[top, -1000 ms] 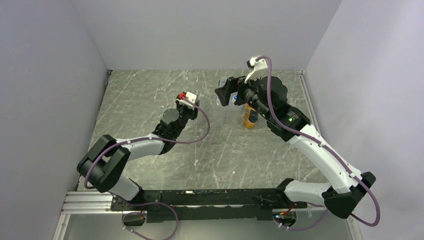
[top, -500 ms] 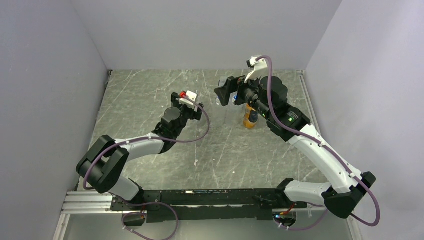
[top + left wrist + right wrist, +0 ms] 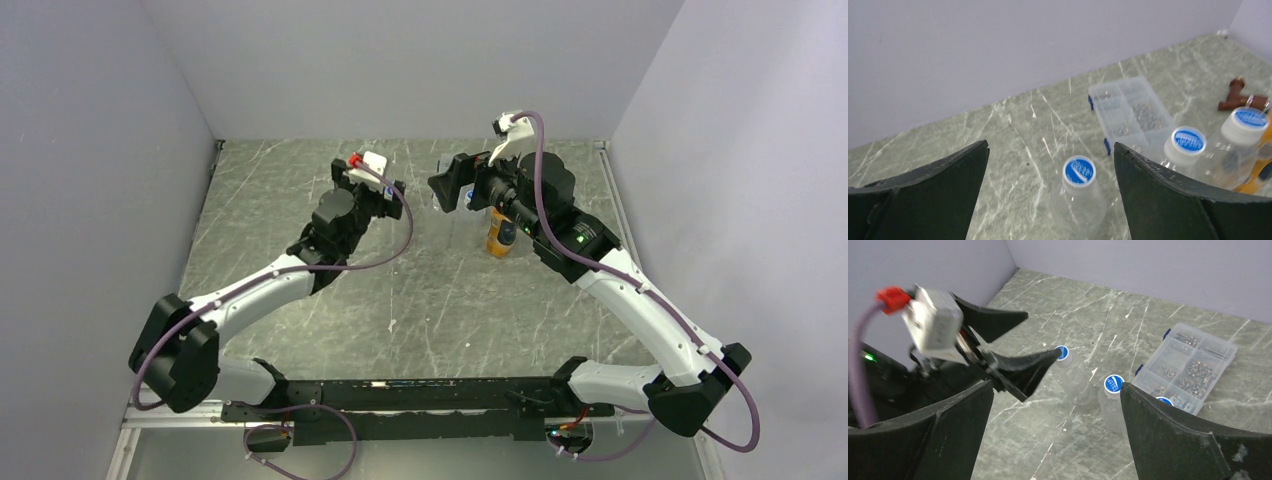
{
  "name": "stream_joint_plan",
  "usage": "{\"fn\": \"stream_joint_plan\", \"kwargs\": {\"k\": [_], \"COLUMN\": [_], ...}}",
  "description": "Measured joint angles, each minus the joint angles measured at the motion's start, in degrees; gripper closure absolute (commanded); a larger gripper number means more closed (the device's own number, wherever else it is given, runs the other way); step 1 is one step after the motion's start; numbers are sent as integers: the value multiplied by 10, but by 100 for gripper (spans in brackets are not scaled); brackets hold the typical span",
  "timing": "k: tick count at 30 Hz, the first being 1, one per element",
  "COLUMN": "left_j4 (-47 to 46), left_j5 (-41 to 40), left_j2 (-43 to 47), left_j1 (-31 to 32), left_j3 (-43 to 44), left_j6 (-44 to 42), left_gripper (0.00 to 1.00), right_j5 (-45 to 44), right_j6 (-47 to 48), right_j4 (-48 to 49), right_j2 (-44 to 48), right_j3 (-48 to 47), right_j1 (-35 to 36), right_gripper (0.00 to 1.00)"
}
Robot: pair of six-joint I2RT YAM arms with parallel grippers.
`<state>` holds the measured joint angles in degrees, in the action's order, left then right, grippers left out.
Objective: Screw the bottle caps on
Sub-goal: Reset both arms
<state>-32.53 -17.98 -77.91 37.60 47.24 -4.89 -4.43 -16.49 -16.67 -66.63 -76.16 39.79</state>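
Now L pincer (image 3: 1050,147) & R pincer (image 3: 1057,386) are gaping apart, gripping nothing, hovering over 3 capped bottles (image 3: 1075,207) toward counter's (image 3: 1013,130) back edge.

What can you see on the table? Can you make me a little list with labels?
clear bottles: three, standing upright
blue caps: one sitting on each clear bottle; how tight, cannot tell
orange bottle: upright, its top hidden
clear box: compartments with small metal parts, beside the bottles
left gripper: open, empty, close to one clear bottle
right gripper: open, empty
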Motion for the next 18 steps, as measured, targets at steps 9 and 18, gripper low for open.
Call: {"fn": "stream_joint_plan", "kwargs": {"k": [9,18], "left_j4": [292,497], "left_j5": [-24,-59], "left_j2": [38,47], "left_j1": [0,0], "left_j3": [218,349], "left_j6": [81,128], "left_gripper": [1,1], "right_j5": [0,4], "right_j6": [0,0], "right_j4": [-1,0], "right_j2": [-2,-1], "right_j3": [-14,-16], "right_j1": [0,0], "right_gripper": [0,0]}}
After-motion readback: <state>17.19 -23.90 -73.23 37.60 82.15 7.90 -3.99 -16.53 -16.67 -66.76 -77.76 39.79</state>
